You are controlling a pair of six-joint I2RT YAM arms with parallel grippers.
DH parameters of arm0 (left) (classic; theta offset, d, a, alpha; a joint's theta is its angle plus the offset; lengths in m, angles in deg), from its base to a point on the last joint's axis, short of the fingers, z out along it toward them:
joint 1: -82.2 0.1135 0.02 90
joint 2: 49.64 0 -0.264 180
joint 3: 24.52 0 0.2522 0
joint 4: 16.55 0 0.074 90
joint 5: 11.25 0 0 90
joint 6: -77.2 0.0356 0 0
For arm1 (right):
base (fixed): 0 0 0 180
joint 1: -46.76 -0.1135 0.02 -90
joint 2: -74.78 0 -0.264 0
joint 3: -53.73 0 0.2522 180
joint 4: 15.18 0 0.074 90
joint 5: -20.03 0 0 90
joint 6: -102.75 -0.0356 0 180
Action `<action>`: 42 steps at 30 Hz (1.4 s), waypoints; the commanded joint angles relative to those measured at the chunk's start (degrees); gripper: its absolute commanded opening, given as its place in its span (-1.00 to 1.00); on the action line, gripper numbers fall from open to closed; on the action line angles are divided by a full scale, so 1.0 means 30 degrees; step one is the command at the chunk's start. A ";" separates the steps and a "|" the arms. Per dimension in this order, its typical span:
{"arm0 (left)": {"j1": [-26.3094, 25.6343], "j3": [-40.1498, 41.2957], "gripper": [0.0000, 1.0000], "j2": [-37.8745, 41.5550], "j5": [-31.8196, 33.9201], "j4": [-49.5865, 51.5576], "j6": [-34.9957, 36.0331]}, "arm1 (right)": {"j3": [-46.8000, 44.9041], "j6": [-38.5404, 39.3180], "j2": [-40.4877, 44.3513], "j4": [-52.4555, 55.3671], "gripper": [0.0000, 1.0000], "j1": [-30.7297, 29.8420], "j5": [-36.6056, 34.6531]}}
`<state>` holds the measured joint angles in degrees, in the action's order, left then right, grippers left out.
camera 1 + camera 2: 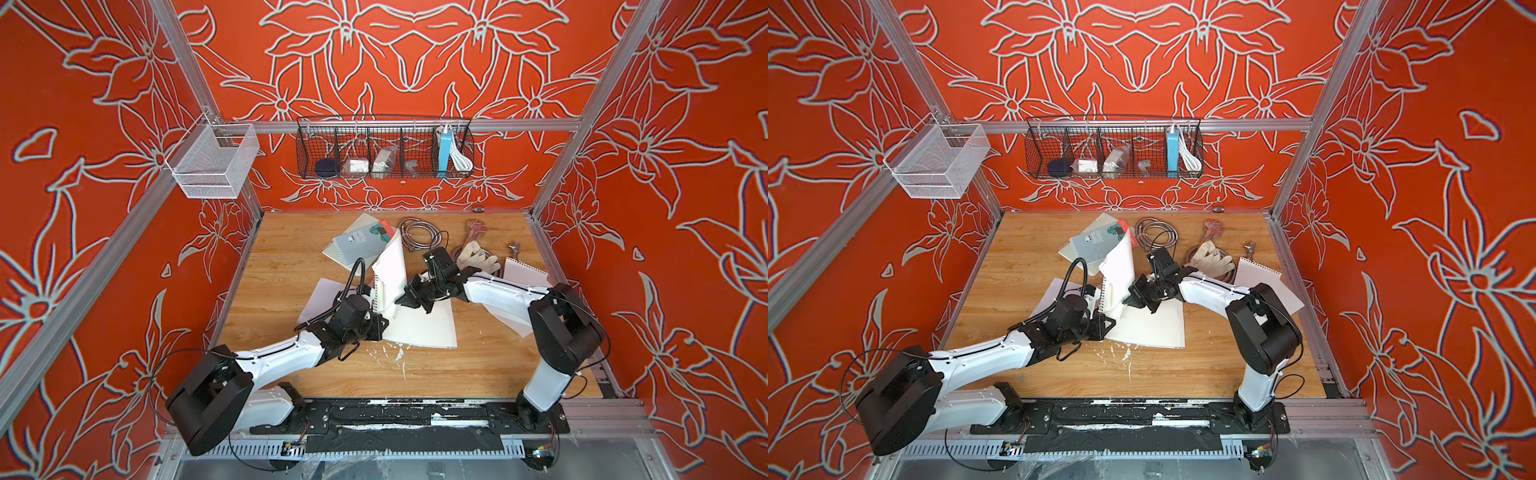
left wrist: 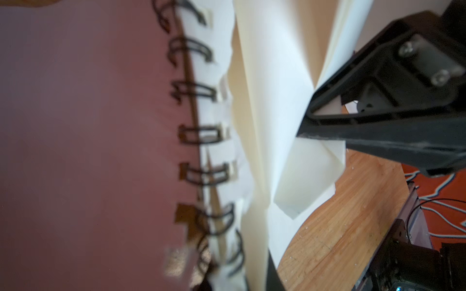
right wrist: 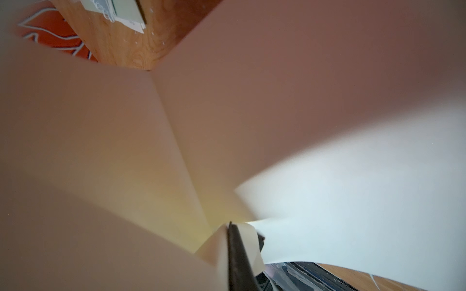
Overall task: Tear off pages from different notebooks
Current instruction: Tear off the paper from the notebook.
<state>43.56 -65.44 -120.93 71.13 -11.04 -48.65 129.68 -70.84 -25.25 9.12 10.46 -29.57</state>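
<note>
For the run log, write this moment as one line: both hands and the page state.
left hand: shut on open notebook near spiral | right hand: shut on page | page: raised, curled above notebook

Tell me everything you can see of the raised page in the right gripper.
The page is a plain white sheet of thin paper. It stands up from the open notebook and curls over at its top. It is sharply creased near the lower corner, where the right gripper pinches it shut. Its punched edge runs along the spiral. The left wrist view shows ragged tabs there, so it looks partly torn; whether it is free I cannot tell.
</note>
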 commanded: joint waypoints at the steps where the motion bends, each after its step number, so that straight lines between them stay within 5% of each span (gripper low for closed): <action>1: -0.0163 -0.0013 -1.00 -0.0445 -0.0298 -0.0522 0.0551 | -0.0389 -0.1255 -0.0114 -0.1813 -1.00 0.0290 -0.1193; 11: -0.0511 -0.0183 -1.00 -0.0087 -0.0298 0.0191 0.0551 | 0.0463 -0.0263 -0.0175 -0.1185 -1.00 0.0255 -0.1422; 12: -0.0511 -0.0151 0.35 0.0035 -0.3047 0.0256 0.1473 | 0.0571 -0.0139 -0.0173 -0.1153 -1.00 0.0233 -0.1383; 17: -0.0511 0.0160 0.79 0.0573 -0.3332 0.0299 0.0792 | 0.0411 -0.0639 -0.0188 -0.1841 -1.00 0.0073 -0.0608; 22: -0.0482 -0.0081 0.82 0.0363 -0.3054 0.0326 0.0895 | 0.0606 -0.0436 -0.0173 -0.1697 -1.00 -0.0075 -0.0305; 26: 0.0017 -0.1337 0.82 0.2086 -0.0977 0.3532 0.1355 | 0.2663 0.3285 -0.0444 0.2110 -1.00 -0.0033 -0.0752; 34: 0.4598 -0.2434 0.89 0.6140 -0.1560 0.8557 -0.0030 | 0.6620 1.0928 -0.2968 0.7975 -1.00 -0.0016 0.2042; 42: 0.7367 -0.5500 0.93 0.4243 -0.1430 0.9672 0.1598 | 0.8017 1.7429 -0.2072 1.2466 -1.00 0.0027 0.1772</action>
<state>62.69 -78.31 -105.58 66.45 15.56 -46.64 152.22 -28.96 -34.47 38.89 10.48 -24.91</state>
